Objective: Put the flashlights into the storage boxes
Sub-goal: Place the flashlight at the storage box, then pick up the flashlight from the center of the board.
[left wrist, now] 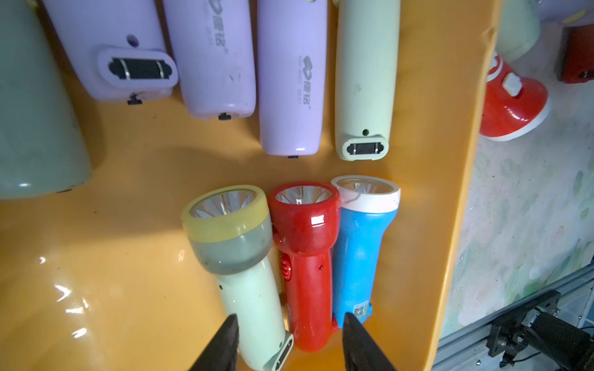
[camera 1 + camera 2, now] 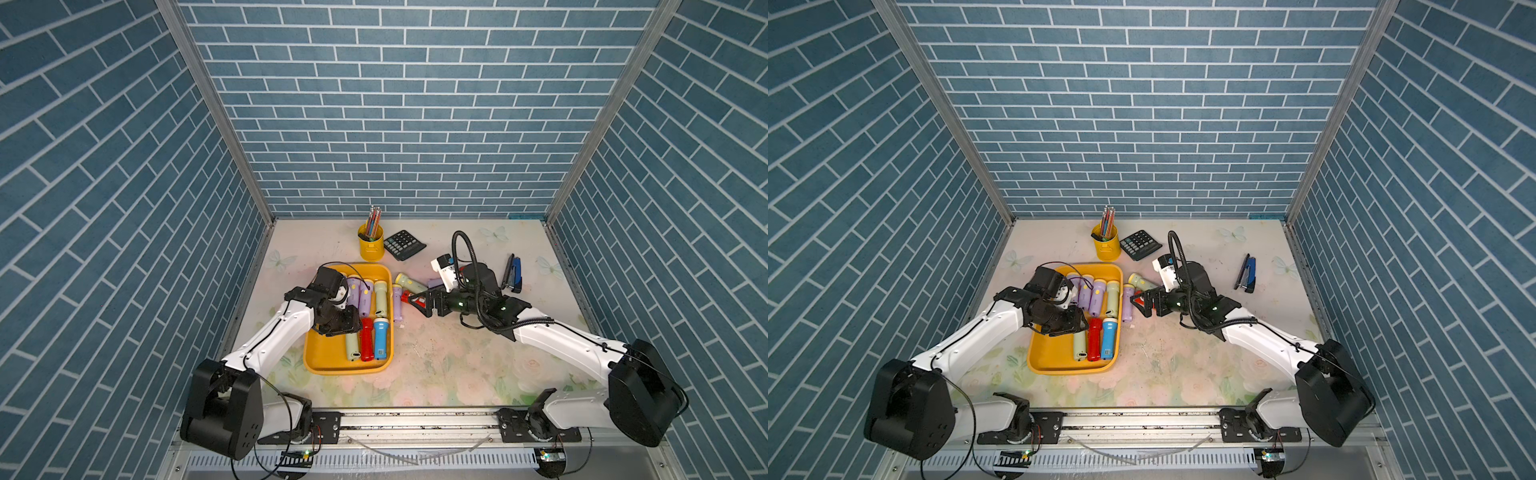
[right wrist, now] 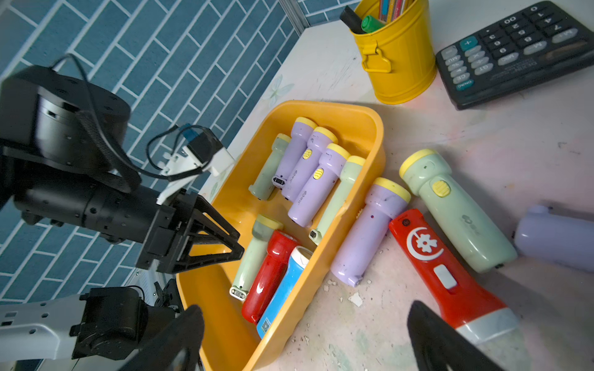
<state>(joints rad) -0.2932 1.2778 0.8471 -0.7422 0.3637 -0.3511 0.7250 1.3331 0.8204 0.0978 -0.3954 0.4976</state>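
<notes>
Orange tray (image 2: 328,357): left claw (image 3: 240,244) above it, part-spread, empty | right claw (image 3: 305,306) raised, spread wide by loose red flashlight (image 3: 443,273)

Blue flashlight (image 1: 360,244) QR label; calculator (image 3: 520,48) "+", "00"

A yellow metal cup (image 2: 370,246) stands upright near the far edge of the desk (image 2: 457,365), full of coloured pencils (image 2: 375,217). The right wrist view also shows a green marker (image 3: 369,24) in it. Just beside the cup, toward the right edge, lies a black calculator (image 2: 404,245), keys up. A blue-black stapler (image 2: 513,274) lies apart from both, nearer the right edge. The desk's pale top has printed flowers and butterflies, with white flakes (image 3: 355,298) scattered on it. Blue brick-patterned walls (image 2: 395,104) enclose three sides.
</notes>
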